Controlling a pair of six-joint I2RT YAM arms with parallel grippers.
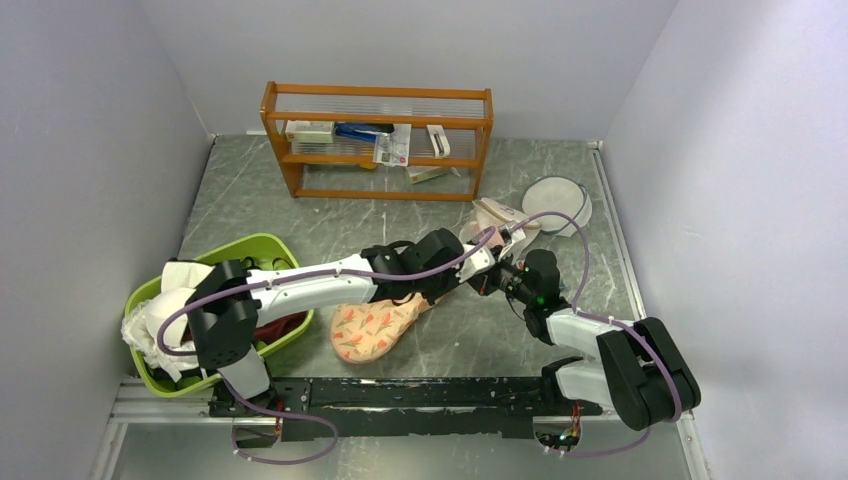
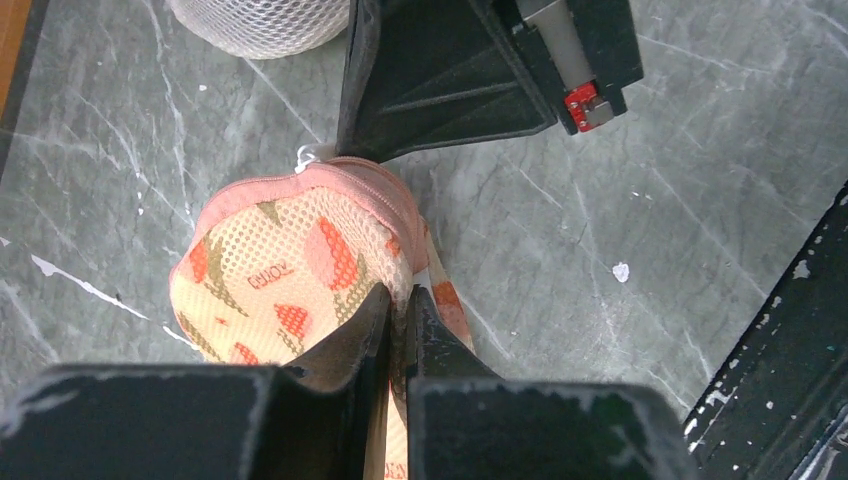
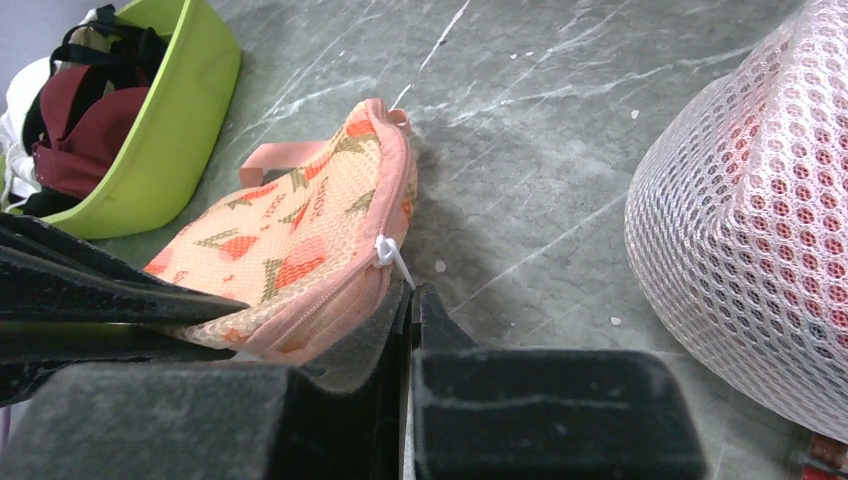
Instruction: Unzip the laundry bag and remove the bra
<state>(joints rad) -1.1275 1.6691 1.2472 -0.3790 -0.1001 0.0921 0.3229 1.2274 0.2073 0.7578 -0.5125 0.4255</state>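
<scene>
The laundry bag [image 1: 372, 330] lies on the desk [image 1: 300, 200], just ahead of the arm bases and a little left of the middle. Its long axis runs diagonally, from a near-left lobe that shows its flower print up toward the far right. The far lobe is hidden under the left arm [image 1: 310, 280]. In the right wrist view the zipped edge faces the camera, and a small white tie [image 3: 392, 255] hangs from the zip.

The left arm stretches almost flat from its base, low across the green basket [image 1: 240, 247] and over the bag. Its wrist meets the other arm right of centre. The left fingers [image 2: 385, 312] stand narrow, pinched on the peach mesh at the bag's edge. The right arm [image 1: 590, 335] bends in from the near right corner, with its forearm angled toward the same spot. The right fingers [image 3: 428, 320] are pressed together just below the white tie. I cannot tell whether they have hold of its tip.

The green basket sits at the near left and holds a dark maroon bra [image 3: 85, 140] with black straps. White cloths [image 1: 150, 320] are bunched over its outer side. A wooden shelf [image 1: 378, 92] stands at the back of the desk with small boxes and papers on its tiers. A white mesh dome bag [image 3: 750, 220] with something pink showing through it stands close beside the right fingers. A round white mesh disc [image 1: 556, 200] lies farther back on the right.
</scene>
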